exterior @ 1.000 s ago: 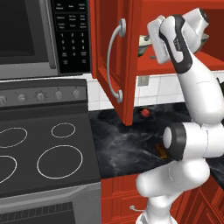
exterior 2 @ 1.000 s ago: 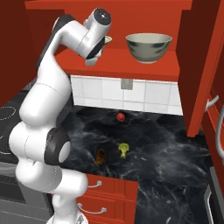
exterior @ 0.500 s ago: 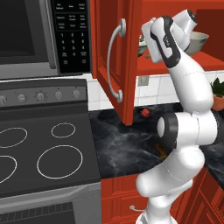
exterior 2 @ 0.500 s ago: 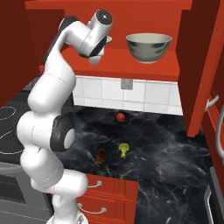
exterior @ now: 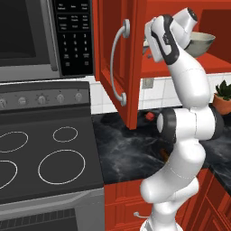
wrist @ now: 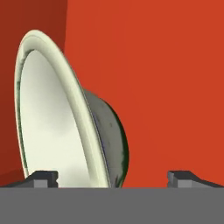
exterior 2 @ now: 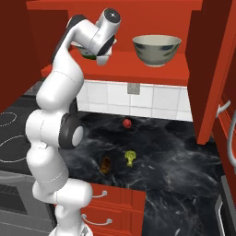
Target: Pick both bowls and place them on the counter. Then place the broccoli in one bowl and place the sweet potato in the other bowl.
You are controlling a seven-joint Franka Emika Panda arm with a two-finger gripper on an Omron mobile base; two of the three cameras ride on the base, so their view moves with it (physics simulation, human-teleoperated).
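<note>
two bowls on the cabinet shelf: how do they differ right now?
The deeper bowl stands clear on the shelf, away from the arm; the shallower bowl sits at the open gripper, its rim between the fingertips. The deeper bowl looks wider and taller. Both have cream insides and grey-green mottled outsides.

The 2 bowls look like glazed ceramic: the shallow bowl [wrist: 65, 127] has a smooth cream inside and a mottled grey-green outside, as does the deep bowl [exterior 2: 156, 50]. The table [exterior 2: 184, 175] is glossy black marble with faint white veins. The shelf [exterior 2: 152, 69] is smooth matt red.
</note>
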